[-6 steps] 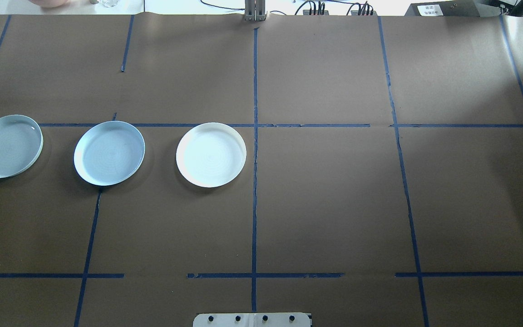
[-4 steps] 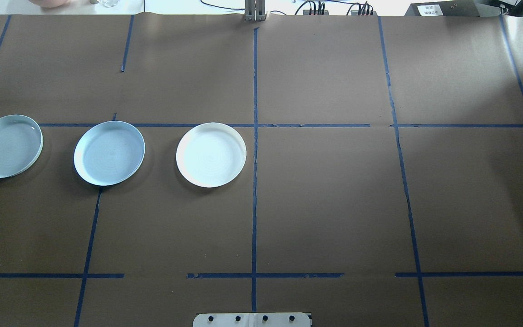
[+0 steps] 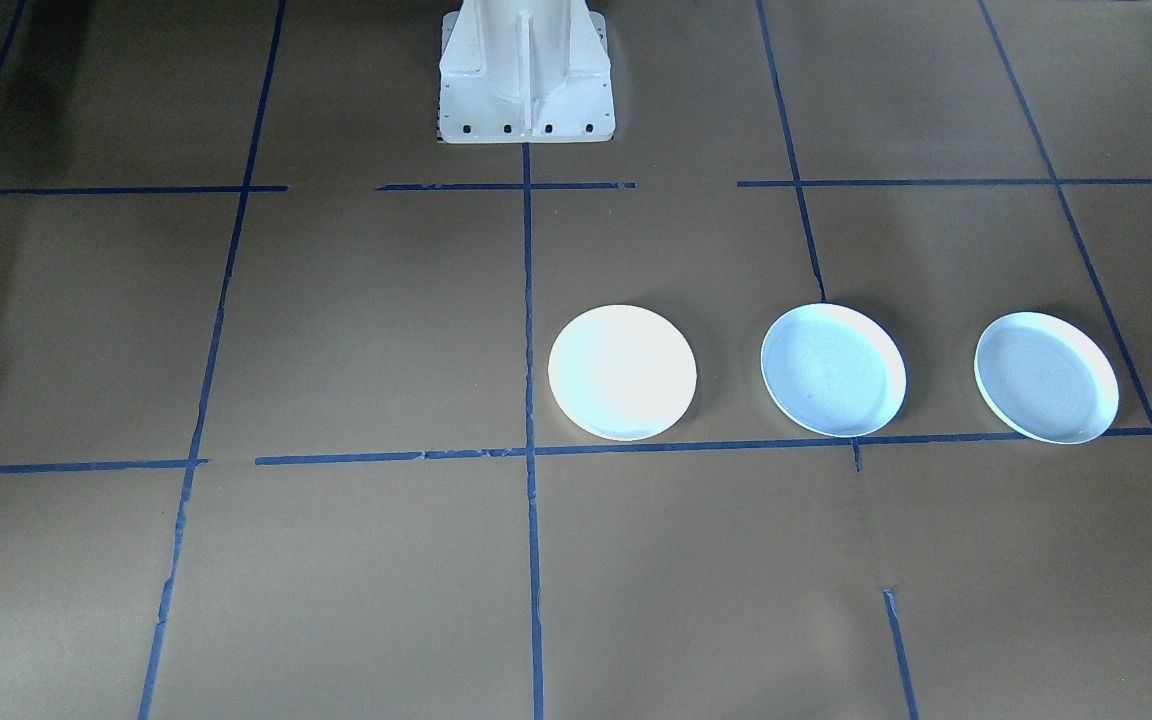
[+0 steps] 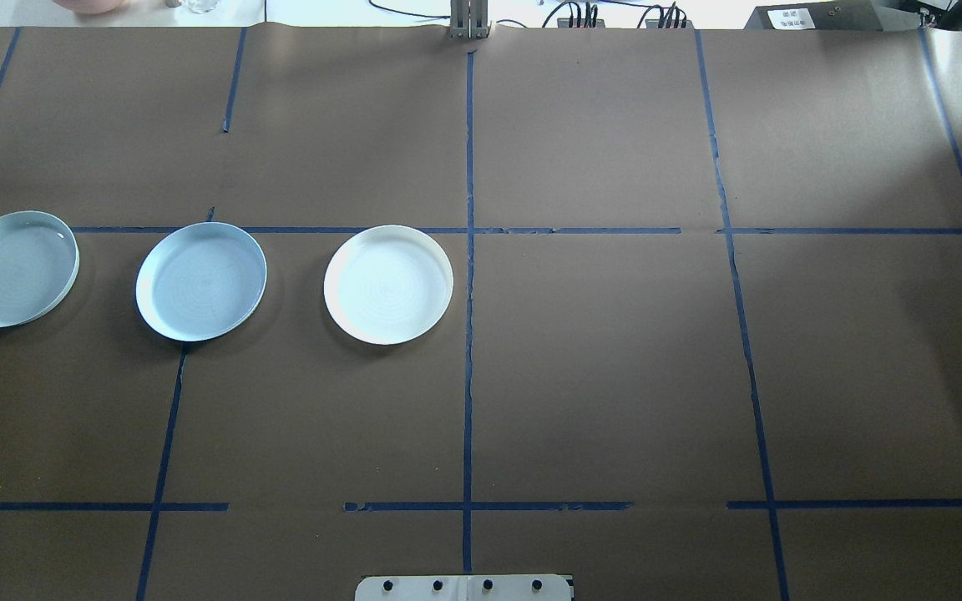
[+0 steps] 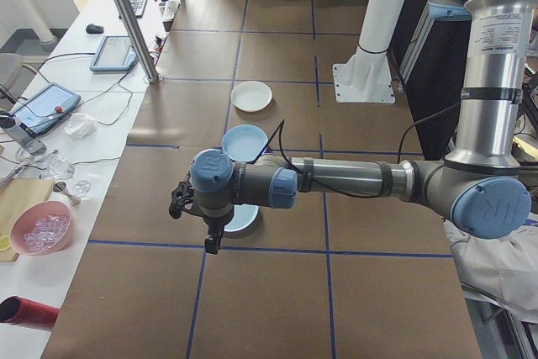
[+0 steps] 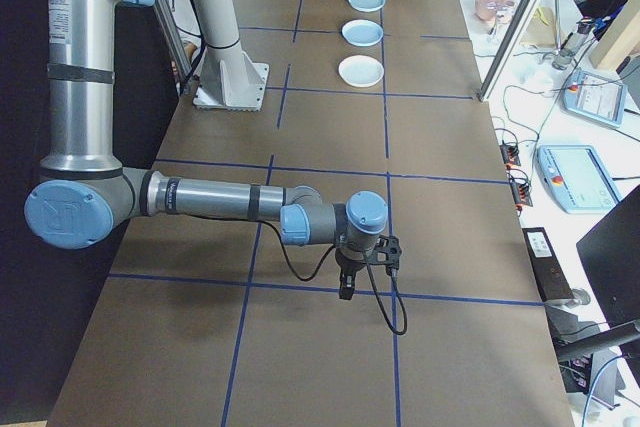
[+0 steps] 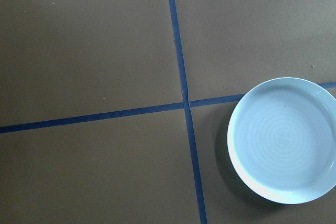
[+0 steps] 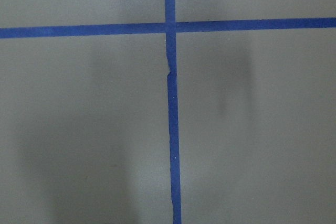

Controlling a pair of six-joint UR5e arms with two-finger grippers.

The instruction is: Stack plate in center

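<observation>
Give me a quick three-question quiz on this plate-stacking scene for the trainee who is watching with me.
1. How many plates lie on the table, and are any stacked?
2. True or false: the white plate is the one nearest the table's centre line.
3. Whose wrist camera shows a plate: A) the left arm's, B) the right arm's, C) both?

Key
1. Three, in a row, all apart: the white plate, the middle blue plate and the outer blue plate. None is stacked.
2. True. It lies just beside the central tape line.
3. A. The left wrist view shows one blue plate; the right wrist view shows only tape and paper. The left tool holds nothing.
</observation>
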